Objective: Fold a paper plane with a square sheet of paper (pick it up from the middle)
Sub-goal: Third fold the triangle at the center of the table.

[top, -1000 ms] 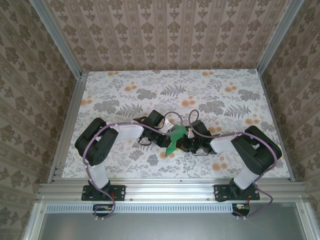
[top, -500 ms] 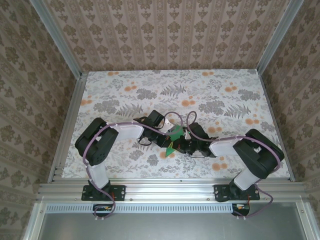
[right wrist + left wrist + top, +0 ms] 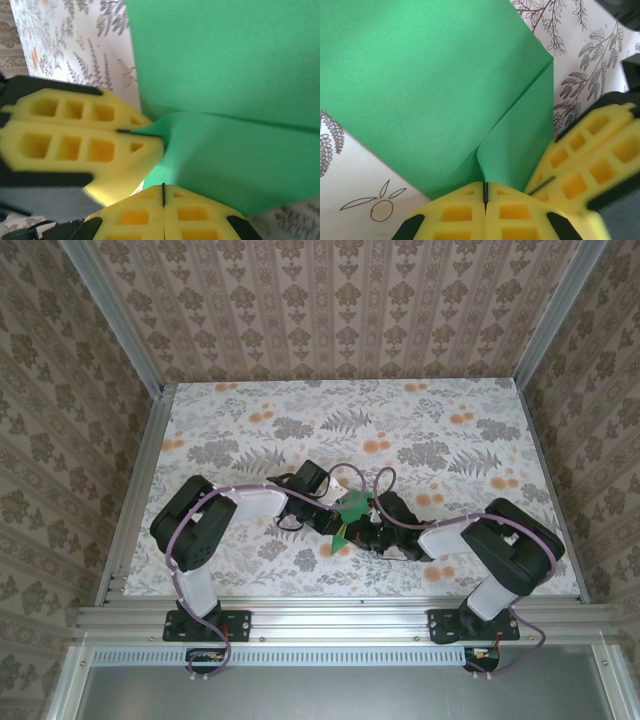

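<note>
**Green sheet of paper (image 3: 350,512) pinched from both sides**

Left gripper (image 3: 485,187): its yellow fingers are pressed together on a raised crease of the partly folded sheet. The sheet sits between the two grippers over the floral worktop (image 3: 250,440), near the front edge and about midway between the side edges. Right gripper (image 3: 163,187): its fingers are likewise closed on the sheet's lower fold, just beside the left gripper's fingertips.
</note>
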Robot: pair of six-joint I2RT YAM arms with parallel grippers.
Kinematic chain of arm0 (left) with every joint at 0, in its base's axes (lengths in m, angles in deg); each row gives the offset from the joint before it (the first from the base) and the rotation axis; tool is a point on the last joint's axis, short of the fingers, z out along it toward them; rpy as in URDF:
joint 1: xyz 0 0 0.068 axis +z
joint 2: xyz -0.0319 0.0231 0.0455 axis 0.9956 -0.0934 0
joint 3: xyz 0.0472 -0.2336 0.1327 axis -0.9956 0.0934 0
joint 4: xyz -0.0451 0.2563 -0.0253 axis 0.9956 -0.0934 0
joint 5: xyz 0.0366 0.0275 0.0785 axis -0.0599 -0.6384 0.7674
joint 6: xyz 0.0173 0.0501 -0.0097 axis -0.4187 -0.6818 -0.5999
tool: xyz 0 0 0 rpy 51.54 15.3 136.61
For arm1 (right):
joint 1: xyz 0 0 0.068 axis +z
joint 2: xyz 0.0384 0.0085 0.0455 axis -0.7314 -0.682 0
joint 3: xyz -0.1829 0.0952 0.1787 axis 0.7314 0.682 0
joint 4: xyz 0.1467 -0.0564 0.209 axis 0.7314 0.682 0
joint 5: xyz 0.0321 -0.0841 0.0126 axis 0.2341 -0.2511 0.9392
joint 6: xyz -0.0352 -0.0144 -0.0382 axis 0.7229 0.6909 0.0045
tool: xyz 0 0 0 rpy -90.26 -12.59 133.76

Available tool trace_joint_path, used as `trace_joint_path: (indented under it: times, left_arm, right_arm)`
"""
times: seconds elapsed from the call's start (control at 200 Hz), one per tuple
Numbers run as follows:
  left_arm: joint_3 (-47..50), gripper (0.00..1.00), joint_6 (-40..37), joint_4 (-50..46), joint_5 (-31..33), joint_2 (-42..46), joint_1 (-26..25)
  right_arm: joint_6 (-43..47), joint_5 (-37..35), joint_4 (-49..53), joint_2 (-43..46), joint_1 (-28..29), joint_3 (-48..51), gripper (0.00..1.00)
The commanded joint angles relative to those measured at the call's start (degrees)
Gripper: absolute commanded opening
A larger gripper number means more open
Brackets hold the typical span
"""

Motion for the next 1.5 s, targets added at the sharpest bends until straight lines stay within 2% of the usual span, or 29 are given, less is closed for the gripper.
trace_joint_path:
  times: [0.0,0.36,0.44,0.79,1.04,1.315,1.5]
  left_arm:
    - [2.3,0.00,0.6,-2.8,2.8,-3.1,-0.6]
    - [2.4,0.00,0.5,-3.0,2.5,-3.1,-0.6]
    - [2.5,0.00,0.4,-3.0,2.4,-3.1,-0.5]
    - [2.5,0.00,0.9,-2.6,2.5,-3.5,-0.3]
    - [2.5,0.00,1.3,-2.6,2.5,-3.5,0.1]
    - [2.5,0.00,1.3,-2.1,1.8,-4.6,0.3]
    - [2.6,0.00,1.5,-1.9,1.8,-4.5,0.3]
  right_arm:
    - [-0.3,-4.2,4.5,3.4,1.8,0.5,0.07]
    - [-2.2,-7.7,3.8,-2.9,5.1,-1.7,0.06]
    - [-1.7,-8.8,6.8,-2.7,5.3,-1.9,0.06]
    - [-1.9,-10.3,8.7,4.9,7.7,-2.2,0.06]
    - [-3.9,-10.7,3.5,0.8,10.0,-2.8,0.06]
    - [-5.1,-11.4,-0.4,-5.2,10.1,-2.1,0.06]
    - [-4.8,-11.8,2.8,-1.2,10.1,-2.3,0.06]
